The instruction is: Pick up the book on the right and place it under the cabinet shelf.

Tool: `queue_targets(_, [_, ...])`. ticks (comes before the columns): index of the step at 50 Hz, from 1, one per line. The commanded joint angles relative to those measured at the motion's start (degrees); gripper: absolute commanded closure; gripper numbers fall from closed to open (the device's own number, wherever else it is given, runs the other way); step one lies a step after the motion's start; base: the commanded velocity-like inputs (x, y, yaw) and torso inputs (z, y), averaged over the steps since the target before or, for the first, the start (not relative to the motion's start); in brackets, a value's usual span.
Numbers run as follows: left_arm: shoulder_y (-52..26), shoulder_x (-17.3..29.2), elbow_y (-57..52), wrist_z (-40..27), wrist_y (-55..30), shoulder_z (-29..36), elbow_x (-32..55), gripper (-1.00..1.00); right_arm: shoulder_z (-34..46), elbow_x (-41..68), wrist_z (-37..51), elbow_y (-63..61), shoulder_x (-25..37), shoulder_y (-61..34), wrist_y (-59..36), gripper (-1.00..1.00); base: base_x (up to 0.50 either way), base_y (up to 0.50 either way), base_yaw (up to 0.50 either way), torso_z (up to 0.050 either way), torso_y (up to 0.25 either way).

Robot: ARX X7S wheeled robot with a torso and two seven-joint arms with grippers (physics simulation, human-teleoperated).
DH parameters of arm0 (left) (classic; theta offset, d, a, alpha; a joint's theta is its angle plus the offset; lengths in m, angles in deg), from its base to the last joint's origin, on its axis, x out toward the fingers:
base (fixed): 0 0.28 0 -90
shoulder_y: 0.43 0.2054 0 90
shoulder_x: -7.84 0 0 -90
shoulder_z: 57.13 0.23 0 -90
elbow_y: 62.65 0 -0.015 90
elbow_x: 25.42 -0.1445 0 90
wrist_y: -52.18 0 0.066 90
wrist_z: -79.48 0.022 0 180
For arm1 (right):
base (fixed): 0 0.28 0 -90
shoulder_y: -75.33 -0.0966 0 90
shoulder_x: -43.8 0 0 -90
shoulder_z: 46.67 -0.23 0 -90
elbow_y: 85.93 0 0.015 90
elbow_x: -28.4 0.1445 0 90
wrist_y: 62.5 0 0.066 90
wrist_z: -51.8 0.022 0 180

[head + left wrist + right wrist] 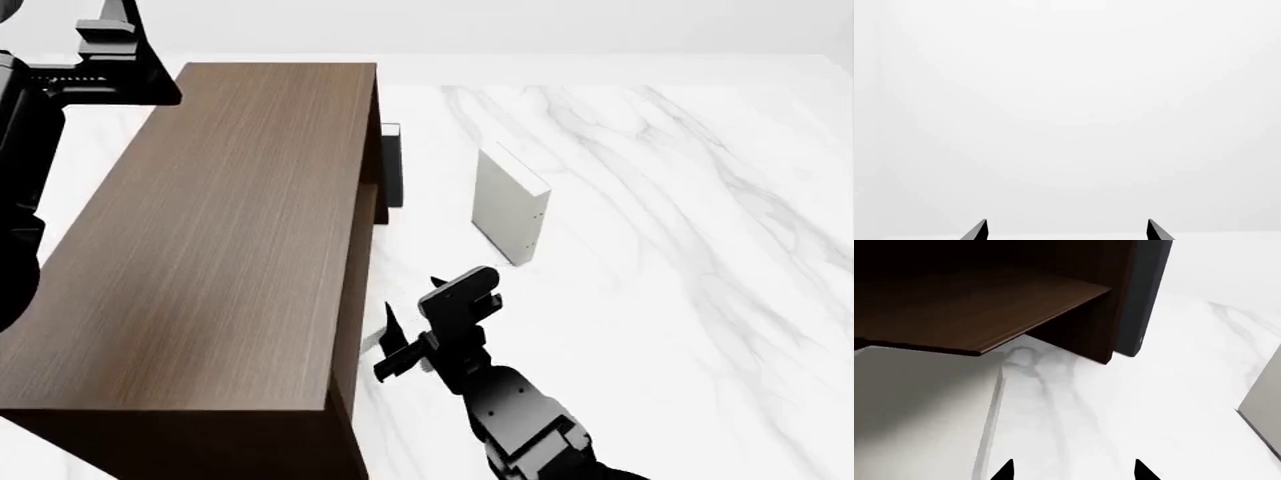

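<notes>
The dark-brown cabinet (227, 230) stands at the left, and its inner shelf board (987, 315) shows in the right wrist view. The book (921, 405), a plain white-grey slab, lies flat on the marble with its far end beneath that board. In the head view the cabinet top hides nearly all of it. My right gripper (1073, 467) is open and empty, just off the book's edge and low beside the cabinet's open side (394, 348). My left gripper (1067, 225) is open, faces blank white, and is raised at the far left.
A second pale book (507, 205) stands upright on the marble to the right of the cabinet, its edge visible in the right wrist view (1264, 405). A dark grey book (391, 165) leans against the cabinet's far corner (1144, 295). White marble stretches away to the right.
</notes>
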Motion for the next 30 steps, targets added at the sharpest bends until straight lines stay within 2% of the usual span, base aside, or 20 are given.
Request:
queue_targets(1, [0.23,0.23,0.15,0.09,0.34,-0.03,-0.07,-1.00,17.43,9.65,-2.97,4.12,-1.16,0.54,1.25,-1.00,0.00,0.00,0.00,0.000,0.000])
queue_targets(30, [-0.15,0.97,0.00,-0.14,0.17,-0.71,0.68,-1.00,19.95,10.61,-1.92,1.49,-1.16,-0.43,0.62,-1.00,0.00,0.00,0.00,-0.001,-0.003])
